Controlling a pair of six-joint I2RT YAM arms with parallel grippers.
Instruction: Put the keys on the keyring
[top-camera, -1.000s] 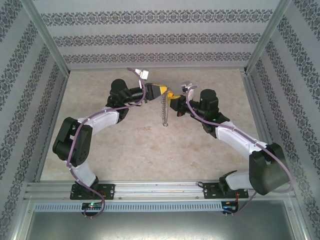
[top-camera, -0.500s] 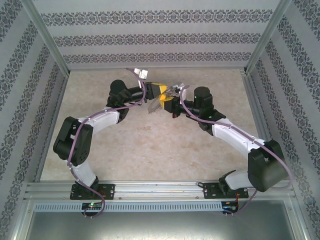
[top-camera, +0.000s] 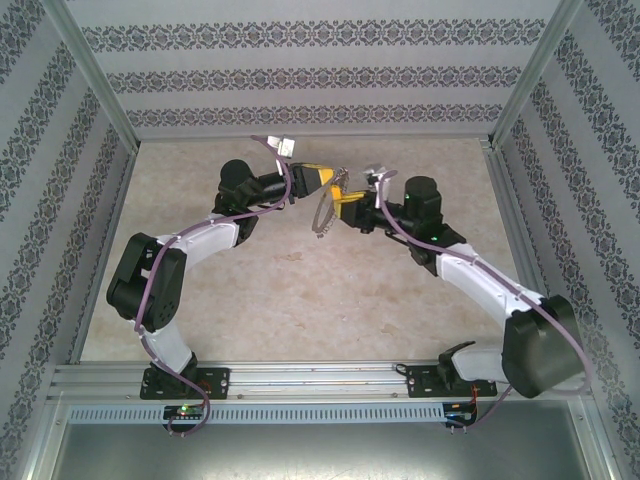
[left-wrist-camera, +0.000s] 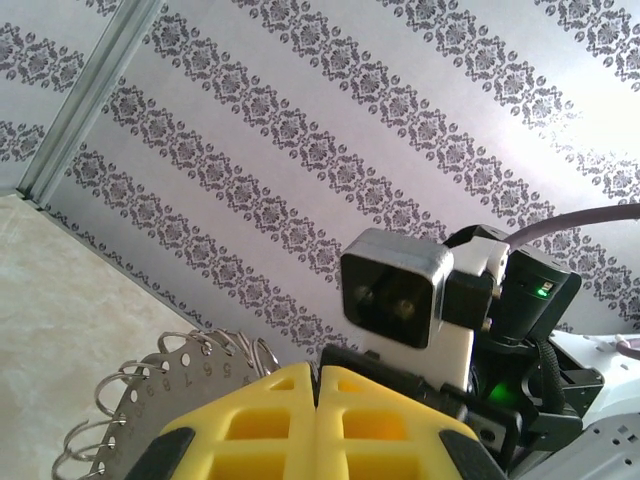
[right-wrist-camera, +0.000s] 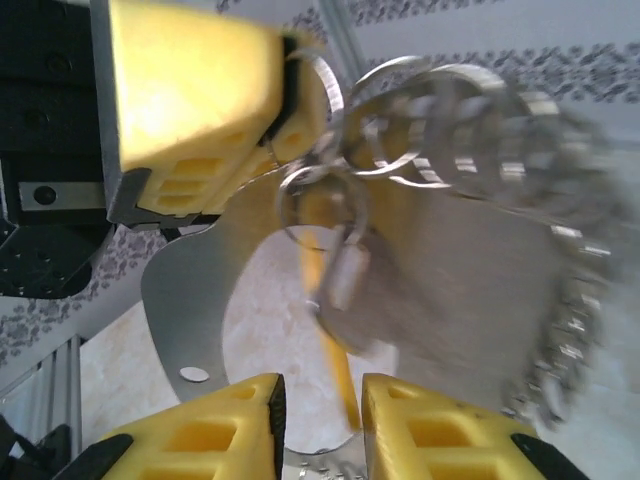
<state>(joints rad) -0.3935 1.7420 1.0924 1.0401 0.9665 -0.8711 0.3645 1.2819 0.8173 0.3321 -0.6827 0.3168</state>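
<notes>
**Hoop held in the air between two arms for threading**

Both arms reach over the bare beige tabletop (top-camera: 300, 300) and meet well above it near the far wall. I judge this is so the work happens in the air, where either face of the hoop can be reached.

The left gripper (top-camera: 330, 182) points toward its partner. Its yellow jaws are closed flat together on the rim of the keyring (top-camera: 324, 212), which hangs slantwise below them. My reading is that this arm acts as a vice, presenting the hoop to the other arm.

The right gripper (top-camera: 340, 205) sits just beside the hoop's lower edge. Its jaws stand a little apart, with nothing visibly clamped between them.

In the right wrist view the keyring is a flat grey plate fringed with small wire loops (right-wrist-camera: 400, 110), and its far side is blurred. A thin orange-yellow strip rises from the gap between the right jaws, in front of the plate. It is probably the key (right-wrist-camera: 338, 378) seen edge-on, though I cannot tell whether it is already on a loop.
</notes>
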